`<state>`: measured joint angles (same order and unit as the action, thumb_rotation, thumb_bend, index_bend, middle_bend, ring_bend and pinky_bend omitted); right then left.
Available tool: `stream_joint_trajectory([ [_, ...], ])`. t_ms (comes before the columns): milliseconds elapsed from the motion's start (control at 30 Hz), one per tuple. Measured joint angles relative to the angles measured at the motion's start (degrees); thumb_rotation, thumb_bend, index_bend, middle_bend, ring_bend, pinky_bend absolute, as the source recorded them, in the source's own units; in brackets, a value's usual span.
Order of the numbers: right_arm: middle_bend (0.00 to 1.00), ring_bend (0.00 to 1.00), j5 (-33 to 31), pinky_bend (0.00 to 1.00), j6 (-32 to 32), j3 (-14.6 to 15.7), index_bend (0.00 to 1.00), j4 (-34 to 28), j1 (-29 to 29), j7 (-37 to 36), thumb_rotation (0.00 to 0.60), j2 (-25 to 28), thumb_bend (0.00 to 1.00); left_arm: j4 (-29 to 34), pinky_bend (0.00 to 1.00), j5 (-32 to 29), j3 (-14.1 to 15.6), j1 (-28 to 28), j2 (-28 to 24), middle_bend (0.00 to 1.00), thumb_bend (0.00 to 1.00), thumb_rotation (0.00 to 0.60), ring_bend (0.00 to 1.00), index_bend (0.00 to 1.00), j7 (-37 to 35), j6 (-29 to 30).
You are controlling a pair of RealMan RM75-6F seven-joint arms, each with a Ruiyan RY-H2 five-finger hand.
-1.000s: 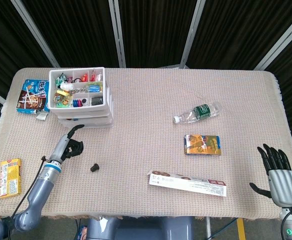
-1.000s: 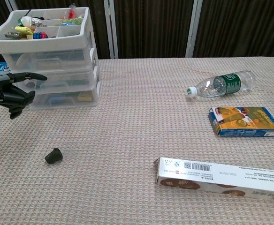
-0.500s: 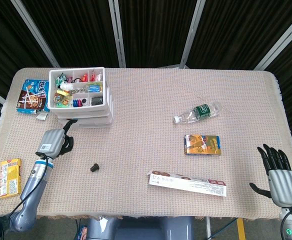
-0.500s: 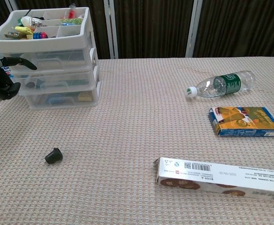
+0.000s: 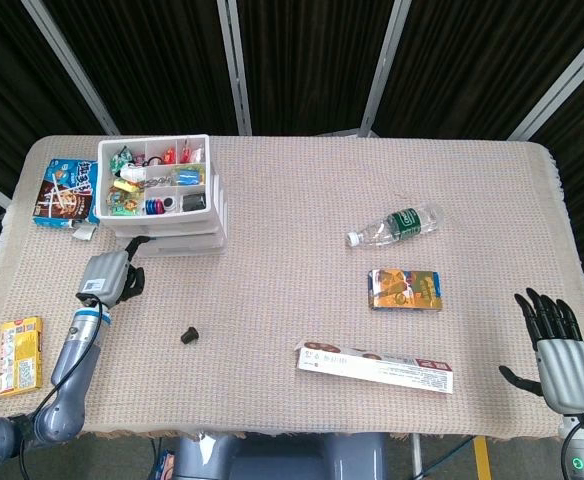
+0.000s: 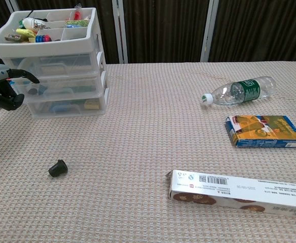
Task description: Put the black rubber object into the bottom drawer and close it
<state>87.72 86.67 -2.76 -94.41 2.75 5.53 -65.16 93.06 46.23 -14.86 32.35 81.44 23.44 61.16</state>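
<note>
Beige woven cloth (image 5: 292,190) is seen covering the whole table, with dark curtains and pale metal struts behind it.

A white three-tier drawer unit (image 5: 162,205) (image 6: 62,66) is set at the far left of the cloth. Its open top tray is filled with small coloured items in compartments. The bottom drawer (image 6: 67,106) is seen shut, flush with the tiers above it; blue and yellowish contents are visible through its translucent front.

The black rubber object (image 5: 188,335) (image 6: 58,168) is found lying on the bare cloth, in front of the drawer unit and well apart from it. It is not touched by either hand.

The left hand (image 5: 112,275) (image 6: 3,88) is held just in front of the drawer unit, at its left front corner. Most fingers are curled in and one is extended toward the drawers; nothing is held in it. Whether the extended fingertip touches the drawer front cannot be told.

The right hand (image 5: 557,345) is seen only in the head view, at the near right corner of the table. Its fingers are spread and upright, and nothing is held.

Other items noted: a blue snack box (image 5: 64,192) left of the drawer unit; a yellow packet (image 5: 20,355) at the near left edge; a clear bottle with green label (image 5: 397,224) (image 6: 242,91) lying on its side; a small blue and gold box (image 5: 405,290) (image 6: 264,130); a long white carton (image 5: 375,367) (image 6: 239,192) nearest the front.
</note>
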Motion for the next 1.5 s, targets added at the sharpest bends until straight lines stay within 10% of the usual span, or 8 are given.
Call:
stream_joint_trajectory([
  [800, 0.0, 0.0, 0.0, 0.0, 0.0, 0.0, 0.05, -0.2, 0.0, 0.0, 0.6, 0.1, 0.02, 0.1, 0.75, -3.5, -0.2, 1.0, -0.8, 0.93, 0.67, 0.6, 0.83, 0.51, -1.3, -0.5],
  [1500, 0.0, 0.0, 0.0, 0.0, 0.0, 0.1, 0.05, -0.4, -0.1, 0.2, 0.6, 0.1, 0.02, 5.8, 0.75, 2.4, 3.8, -2.6, -5.3, 0.93, 0.67, 0.6, 0.83, 0.52, -6.7, -0.6],
])
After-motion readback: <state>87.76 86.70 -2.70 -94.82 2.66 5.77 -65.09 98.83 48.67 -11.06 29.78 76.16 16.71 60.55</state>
